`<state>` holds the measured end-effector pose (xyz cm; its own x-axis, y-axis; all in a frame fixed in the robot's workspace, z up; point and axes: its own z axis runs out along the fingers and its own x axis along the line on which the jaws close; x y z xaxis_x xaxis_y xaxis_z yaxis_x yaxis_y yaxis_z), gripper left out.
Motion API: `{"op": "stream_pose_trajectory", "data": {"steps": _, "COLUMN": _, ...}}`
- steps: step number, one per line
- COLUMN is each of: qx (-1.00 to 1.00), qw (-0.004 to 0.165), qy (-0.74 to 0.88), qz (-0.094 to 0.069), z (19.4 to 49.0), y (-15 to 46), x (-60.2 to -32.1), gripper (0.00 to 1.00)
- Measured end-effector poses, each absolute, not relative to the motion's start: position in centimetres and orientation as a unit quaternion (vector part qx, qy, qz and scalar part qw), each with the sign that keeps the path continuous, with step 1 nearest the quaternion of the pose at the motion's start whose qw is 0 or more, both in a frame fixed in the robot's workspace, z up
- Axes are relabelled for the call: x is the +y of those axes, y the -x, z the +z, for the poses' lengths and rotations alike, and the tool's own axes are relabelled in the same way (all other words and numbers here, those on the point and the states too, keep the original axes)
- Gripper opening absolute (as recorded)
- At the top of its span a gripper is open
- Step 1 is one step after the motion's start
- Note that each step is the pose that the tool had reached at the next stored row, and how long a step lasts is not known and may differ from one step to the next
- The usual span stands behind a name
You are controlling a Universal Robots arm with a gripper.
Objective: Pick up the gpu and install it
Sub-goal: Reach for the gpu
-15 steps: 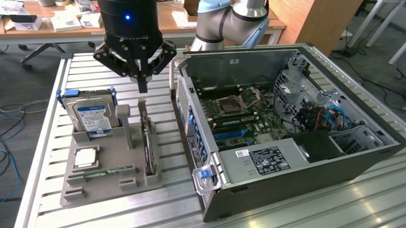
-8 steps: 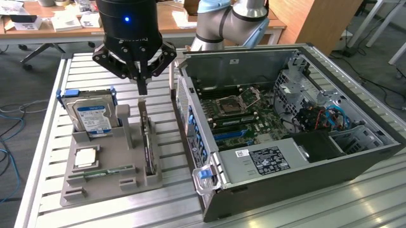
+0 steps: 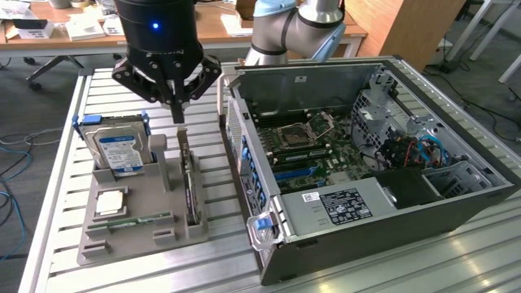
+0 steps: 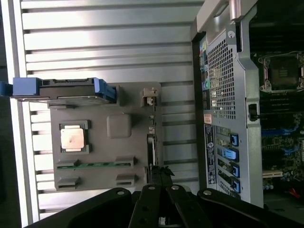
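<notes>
The hard drive (image 3: 118, 151) stands in its blue cradle at the exterior view's left end of the holder (image 3: 97, 247), with the CPU (image 3: 109, 202) and memory stick (image 3: 130, 221) lying in front of it. These are at risk only if a descent drifts that way. The gripper (image 3: 177, 116) hangs with its fingers pressed together and nothing between them. It is just above the upper end of the gpu (image 3: 190, 194), which stands on edge in the holder's slot nearest the case (image 3: 391, 244), not yet lifted. Closed like this, the fingers would land on the card's top edge or bracket rather than straddle it, and could press it down or tip it in the slot. The card is thin, so an off-centre grip may let it swing or slip. A grey post (image 3: 160, 160) stands just beside the card on one side and the case's rear wall rises near it on the other, so room for spread fingers looks narrow. Above the holder the way is clear. Further right the case lies open upward with the motherboard (image 3: 313, 149) exposed. The raised rim, the power supply (image 3: 338, 204) and loose cables (image 3: 416, 149) hem the board in, and a tilted card could snag on them.
</notes>
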<state>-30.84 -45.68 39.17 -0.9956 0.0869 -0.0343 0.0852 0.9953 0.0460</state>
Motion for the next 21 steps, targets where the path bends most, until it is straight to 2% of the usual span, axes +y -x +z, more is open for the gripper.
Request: {"op": "stream_pose_trajectory", "data": {"steps": 21, "qx": 0.999, "qw": 0.018, "qy": -0.043, "qz": 0.022, "z": 39.2, "y": 31.6, "x": -46.8, "gripper": 0.11}}
